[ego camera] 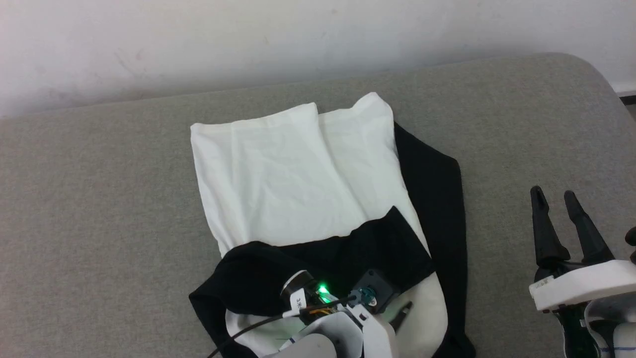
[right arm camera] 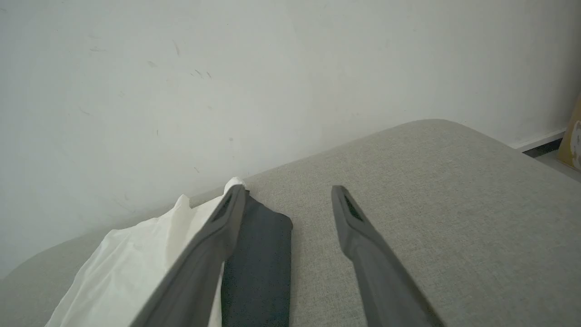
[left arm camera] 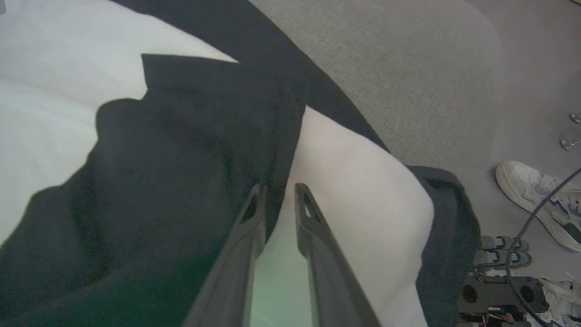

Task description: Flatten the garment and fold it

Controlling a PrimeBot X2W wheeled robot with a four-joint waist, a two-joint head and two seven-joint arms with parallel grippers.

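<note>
the garment [ego camera: 293,164] is spread on the grey padded surface [ego camera: 99,209], with its long axis running from near to far and the white body reaching toward the far wall. a crosswise sleeve [ego camera: 348,248], black, is laid over the near part of the body. the right sleeve [ego camera: 437,199], also black, is stretched along the right edge of the body, touching the white cloth, and its length also runs near to far.

the left gripper [left arm camera: 280,190] is held low over the near right part of the garment, with its fingers narrowly parted. in the left wrist view white cloth is seen through the gap, the edge of the crosswise sleeve lies just beside one finger, and nothing is seen clamped. the right gripper [ego camera: 553,194] is held wide and empty over bare surface, well apart from the garment on its right, with the fingers pointed far.

the coming move is judged to turn on the right sleeve. it lies to the left of the right gripper, between that gripper and the white body, so the right arm is the better placed for its far part. because the sleeve runs roughly parallel to those fingers, an approach from the right, across its width, is likely called for.
</note>
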